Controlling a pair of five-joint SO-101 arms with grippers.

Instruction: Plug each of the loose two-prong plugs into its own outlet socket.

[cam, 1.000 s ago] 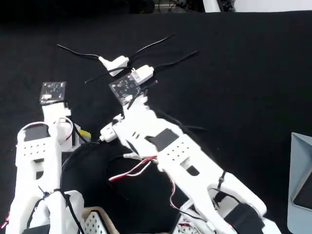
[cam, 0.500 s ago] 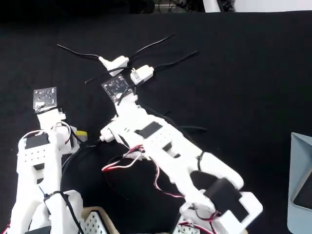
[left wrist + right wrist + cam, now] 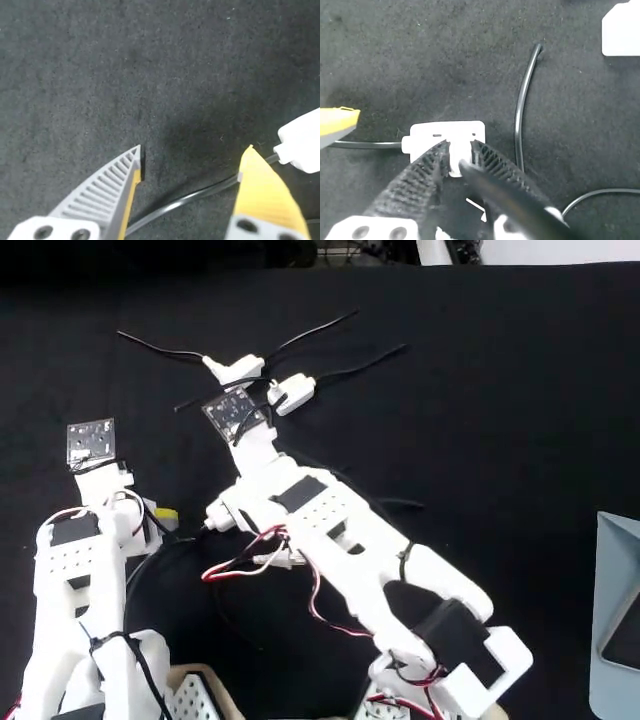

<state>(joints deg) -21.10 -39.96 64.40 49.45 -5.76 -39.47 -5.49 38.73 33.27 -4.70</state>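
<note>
Looking down, the right arm (image 3: pixel 300 500) ends by a white connector (image 3: pixel 292 392) and its twin (image 3: pixel 240 367); the left gripper (image 3: pixel 194 148) gapes wide over a black cable (image 3: pixel 172 204) — the right gripper (image 3: pixel 458 148), nearly closed, pinches a white plug over a slotted connector (image 3: pixel 447 136), so push straight, untwisted.

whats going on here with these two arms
Two robot arms work over a black cloth strewn with white connector pieces and black cables. The right gripper is pinched on a white plug over a white socket piece that shows two slots, with a second white piece lying a little way off. The left gripper is open and holds nothing; a black cable runs across the cloth between its fingers.
</note>
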